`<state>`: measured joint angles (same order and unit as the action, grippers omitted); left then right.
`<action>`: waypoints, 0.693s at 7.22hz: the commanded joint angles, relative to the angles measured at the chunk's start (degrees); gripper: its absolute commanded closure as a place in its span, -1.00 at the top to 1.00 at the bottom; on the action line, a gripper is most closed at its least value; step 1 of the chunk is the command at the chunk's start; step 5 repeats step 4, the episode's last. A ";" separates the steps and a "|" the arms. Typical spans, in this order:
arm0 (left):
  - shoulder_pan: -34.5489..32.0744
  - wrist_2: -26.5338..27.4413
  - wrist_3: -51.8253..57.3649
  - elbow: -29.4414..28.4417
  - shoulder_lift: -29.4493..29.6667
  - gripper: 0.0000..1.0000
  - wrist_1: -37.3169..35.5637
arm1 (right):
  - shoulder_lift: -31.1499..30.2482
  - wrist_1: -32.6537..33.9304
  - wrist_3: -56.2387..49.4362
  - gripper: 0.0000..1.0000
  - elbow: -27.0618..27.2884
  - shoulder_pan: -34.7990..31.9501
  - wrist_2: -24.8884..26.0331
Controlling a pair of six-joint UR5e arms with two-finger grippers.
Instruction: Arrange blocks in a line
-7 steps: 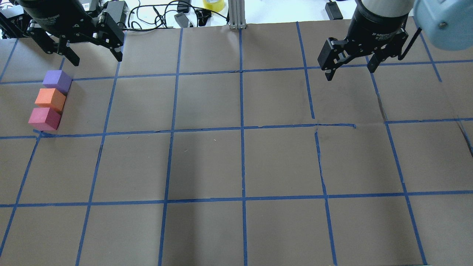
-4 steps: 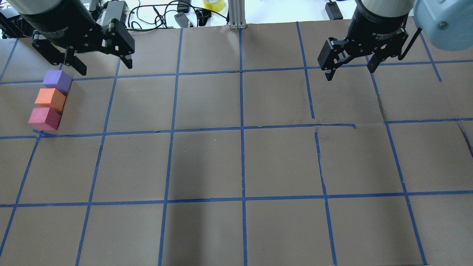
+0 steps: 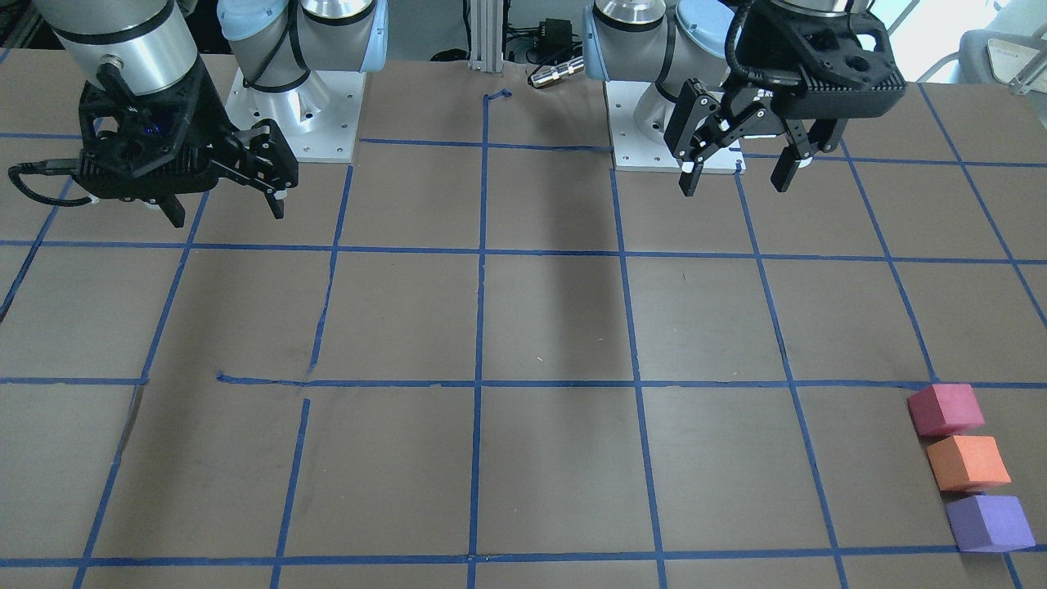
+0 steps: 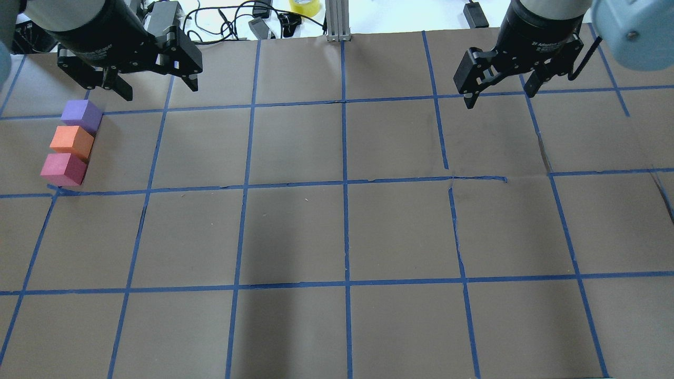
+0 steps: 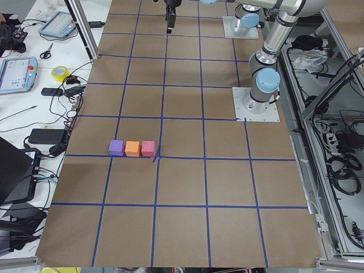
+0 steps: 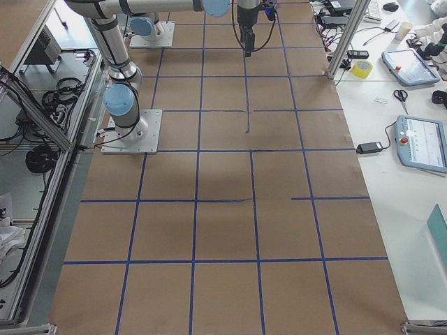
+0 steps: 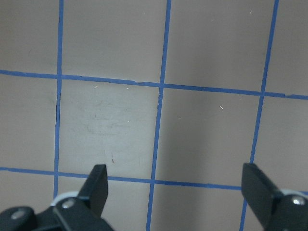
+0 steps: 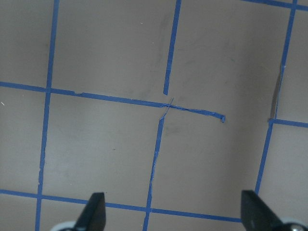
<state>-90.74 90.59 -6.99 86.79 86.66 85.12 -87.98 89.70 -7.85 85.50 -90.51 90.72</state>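
Three small blocks lie touching in a straight row at the table's left side: purple (image 4: 81, 115), orange (image 4: 71, 141) and crimson-pink (image 4: 63, 168). They also show in the front view as pink (image 3: 945, 409), orange (image 3: 968, 462) and purple (image 3: 988, 523), and in the left view (image 5: 132, 148). My left gripper (image 4: 160, 90) (image 3: 734, 186) is open and empty, raised above the table, apart from the row. My right gripper (image 4: 499, 99) (image 3: 227, 217) is open and empty, raised over the right side. Both wrist views show only open fingers (image 7: 96, 185) (image 8: 94, 211) over taped paper.
The table is brown paper with a blue tape grid; one tape line is torn and crooked (image 4: 476, 179). At the far edge are an aluminium post (image 4: 337, 21), cables (image 4: 221, 21) and a yellow tape roll (image 4: 304, 6). The arm bases (image 3: 294, 114) stand at the robot's side.
My left gripper has moved to the right in the overhead view, away from the purple block, still open. My right gripper has shifted slightly up in that view. The blocks have not moved.
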 commanded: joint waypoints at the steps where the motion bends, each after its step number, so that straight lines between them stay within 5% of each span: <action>1: -0.14 -0.06 0.05 0.40 0.00 1.00 0.57 | 0.00 0.30 0.47 1.00 -0.24 0.07 -0.19; 5: -0.14 0.03 0.66 0.58 -0.43 1.00 1.54 | 0.00 0.30 2.30 1.00 -1.03 0.25 -0.46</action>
